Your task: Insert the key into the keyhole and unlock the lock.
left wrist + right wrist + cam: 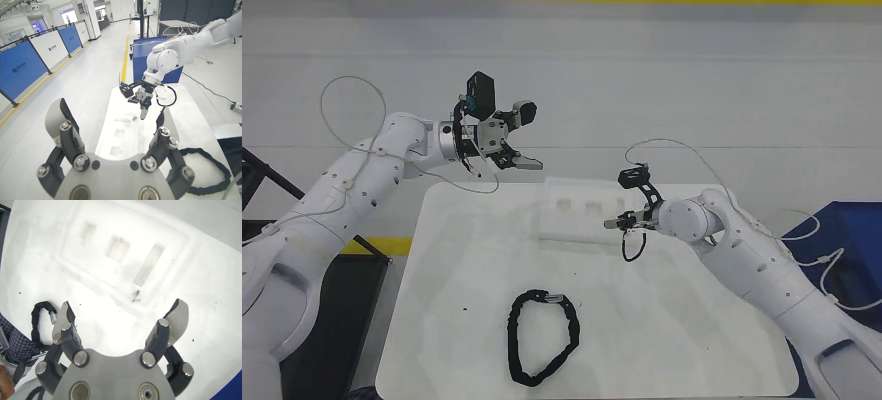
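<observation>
Foam tray [572, 232]: three pockets, small ring [122, 240] in middle one; key [136, 297] on tray top beside long pocket. Chain lock [542, 337] on bench [692, 330], well apart. Both wide, empty: left tool [113, 111], right tool [122, 308].

Illumination: bright, diffuse, from overhead. In the top view the white table [442, 330] reads near-saturated, and the chain lock [542, 337] casts only a thin, soft shadow. The foam tray [587, 210], at 12 o'clock from the chain lock, shows faint shading along its 6 o'clock edge. Right wrist view: bright, but the tray's recesses stay visible. Left wrist view: barrier panels [20, 68] bow near the frame edge.
</observation>
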Robot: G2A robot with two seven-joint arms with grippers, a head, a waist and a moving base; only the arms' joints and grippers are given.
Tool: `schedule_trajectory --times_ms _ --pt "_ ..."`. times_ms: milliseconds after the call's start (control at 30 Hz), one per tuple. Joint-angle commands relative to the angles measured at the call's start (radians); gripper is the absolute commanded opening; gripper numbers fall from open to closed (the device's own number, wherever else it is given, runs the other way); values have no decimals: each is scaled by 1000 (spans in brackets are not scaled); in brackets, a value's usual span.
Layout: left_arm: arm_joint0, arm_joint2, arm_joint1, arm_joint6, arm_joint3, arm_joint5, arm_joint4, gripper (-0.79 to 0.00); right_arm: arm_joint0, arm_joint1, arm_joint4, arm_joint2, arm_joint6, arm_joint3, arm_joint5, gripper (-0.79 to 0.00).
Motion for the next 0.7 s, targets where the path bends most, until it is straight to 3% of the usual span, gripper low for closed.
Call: schedule_trajectory --times_ms 0,433,667 --pt "0 0 0 0 0 0 0 0 7 -15 17 -13 3 41 6 0" --pt "0 0 0 0 0 0 0 0 51 -104 111 -60 -2 251 -130 0" --pt "0 0 0 0 0 0 0 0 66 -117 110 -65 7 279 -166 0"
